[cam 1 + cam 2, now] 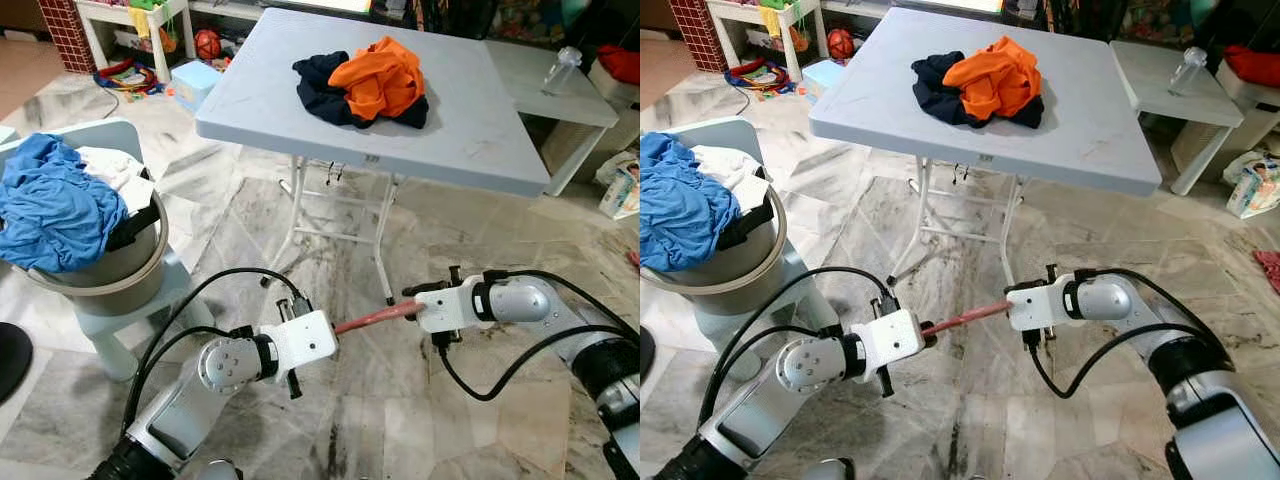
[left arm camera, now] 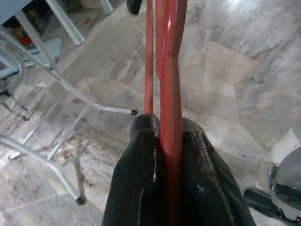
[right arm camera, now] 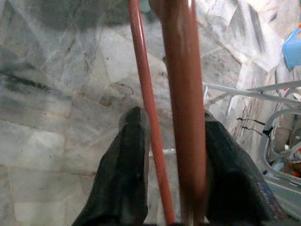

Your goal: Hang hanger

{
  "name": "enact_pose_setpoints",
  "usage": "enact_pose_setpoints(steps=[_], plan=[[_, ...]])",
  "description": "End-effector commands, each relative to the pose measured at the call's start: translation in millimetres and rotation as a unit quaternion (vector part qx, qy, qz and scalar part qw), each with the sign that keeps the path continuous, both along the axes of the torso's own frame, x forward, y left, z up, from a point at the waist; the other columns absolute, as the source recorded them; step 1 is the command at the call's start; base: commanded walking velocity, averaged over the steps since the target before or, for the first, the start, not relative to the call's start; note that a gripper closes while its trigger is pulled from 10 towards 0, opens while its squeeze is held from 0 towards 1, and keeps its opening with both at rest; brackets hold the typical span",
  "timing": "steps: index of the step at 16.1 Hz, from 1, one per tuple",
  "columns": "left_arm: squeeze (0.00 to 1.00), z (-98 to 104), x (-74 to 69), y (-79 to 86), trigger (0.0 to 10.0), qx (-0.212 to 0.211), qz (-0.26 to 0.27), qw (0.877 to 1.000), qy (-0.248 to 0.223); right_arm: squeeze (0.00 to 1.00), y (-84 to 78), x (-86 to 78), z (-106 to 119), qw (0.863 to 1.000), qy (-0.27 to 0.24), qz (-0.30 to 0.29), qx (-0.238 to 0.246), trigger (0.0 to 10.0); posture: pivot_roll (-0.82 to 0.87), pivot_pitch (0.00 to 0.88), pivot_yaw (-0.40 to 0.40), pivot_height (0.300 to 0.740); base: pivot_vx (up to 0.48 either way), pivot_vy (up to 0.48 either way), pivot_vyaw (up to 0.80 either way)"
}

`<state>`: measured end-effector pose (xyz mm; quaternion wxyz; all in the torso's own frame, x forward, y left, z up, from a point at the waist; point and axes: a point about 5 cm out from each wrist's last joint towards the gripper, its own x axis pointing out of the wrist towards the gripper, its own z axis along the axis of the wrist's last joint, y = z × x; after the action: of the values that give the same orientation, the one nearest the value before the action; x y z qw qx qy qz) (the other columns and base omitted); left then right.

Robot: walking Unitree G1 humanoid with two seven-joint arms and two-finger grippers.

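Note:
A red hanger is held level high above the marble floor, spanning between my two grippers in front of the folding table. My left gripper is shut on one end; in the left wrist view its black fingers press against the thick red bar. My right gripper is open around the other end. In the right wrist view both the thin rod and the thick bar run between its fingers, which stand open around them.
A grey folding table with a pile of orange and navy clothes stands just beyond, its white legs near the hanger. A bucket of blue laundry sits on a stool at left. A low side table is at right.

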<state>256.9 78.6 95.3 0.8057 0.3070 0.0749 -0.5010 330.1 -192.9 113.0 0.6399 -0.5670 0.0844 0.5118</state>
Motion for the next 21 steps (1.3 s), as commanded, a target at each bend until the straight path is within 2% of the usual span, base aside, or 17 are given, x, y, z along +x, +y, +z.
enact_pose_setpoints(steps=[1, 2, 11, 12, 13, 14, 15, 16, 17, 18, 21], plan=[[0.0, 3, -0.3, -4.7, 10.0, -0.001, -0.015, 1.0, -0.007, 0.0, -2.6, 2.2, 1, 1.0, -0.005, -0.002, -0.012, 1.0, 0.04, 0.059, -0.122, 0.74, 0.0, 0.0, 0.0], [0.0, 2, -0.2, -4.1, 10.0, 0.001, -0.014, 1.0, -0.007, 0.0, -3.9, 4.6, 0, 1.0, -0.01, -0.012, -0.014, 0.1, 0.04, 0.06, -0.122, 0.74, 0.0, 0.0, 0.0], [0.0, -1, -0.3, 2.0, 10.0, 0.012, -0.01, 1.0, -0.004, 0.0, -17.6, 6.3, 7, 1.0, -0.016, -0.02, -0.012, 0.0, 0.04, 0.069, -0.119, 0.74, 0.0, 0.0, 0.0], [0.0, -2, -0.4, 2.6, 10.0, 0.014, -0.01, 1.0, -0.004, 0.0, -18.8, 5.2, 6, 1.0, -0.013, -0.019, -0.012, 1.9, 0.04, 0.069, -0.12, 0.74, 0.0, 0.0, 0.0], [0.0, -2, -0.8, 2.7, 10.0, 0.014, -0.01, 1.0, -0.004, 0.0, -18.2, 4.6, 6, 1.0, -0.011, -0.016, -0.008, 0.0, 0.04, 0.07, -0.121, 0.74, 0.0, 0.0, 0.0], [0.0, -3, -1.4, 2.7, 10.0, 0.015, -0.01, 1.0, -0.004, 0.0, -18.1, 3.7, 5, 1.0, -0.004, -0.015, -0.007, 0.0, 0.05, 0.07, -0.121, 0.74, 0.0, 0.0, 0.0], [0.0, -3, -1.8, 2.6, 10.0, 0.015, -0.01, 1.0, -0.004, 0.0, -18.7, 2.4, 4, 1.0, -0.002, -0.011, -0.01, 2.7, 0.05, 0.07, -0.122, 0.74, 0.0, 0.0, 0.0], [0.0, -3, -2.2, 2.5, 10.0, 0.015, -0.009, 1.0, -0.003, 0.0, -19.4, 0.6, 2, 1.0, 0.015, -0.014, -0.007, 2.0, 0.05, 0.07, -0.124, 0.74, 0.0, 0.0, 0.0], [0.0, -4, -2.5, 2.6, 10.0, 0.015, -0.009, 1.0, -0.003, 0.0, -19.1, -1.0, 1, 1.0, 0.02, -0.006, -0.01, 9.1, 0.05, 0.071, -0.124, 0.74, 0.0, 0.0, 0.0], [0.0, -4, -2.7, 2.6, 10.0, 0.015, -0.009, 1.0, -0.002, 0.0, -18.6, -0.1, 2, 1.0, 0.006, -0.005, -0.006, 10.0, 0.05, 0.071, -0.126, 0.74, 0.0, 0.0, 0.0], [0.0, -6, -2.6, 4.7, 10.0, 0.018, -0.004, 1.0, -0.001, 0.0, -20.6, 0.5, 4, 1.0, 0.008, -0.008, -0.006, 10.0, 0.04, 0.073, -0.128, 0.74, 0.0, 0.0, 0.0]])
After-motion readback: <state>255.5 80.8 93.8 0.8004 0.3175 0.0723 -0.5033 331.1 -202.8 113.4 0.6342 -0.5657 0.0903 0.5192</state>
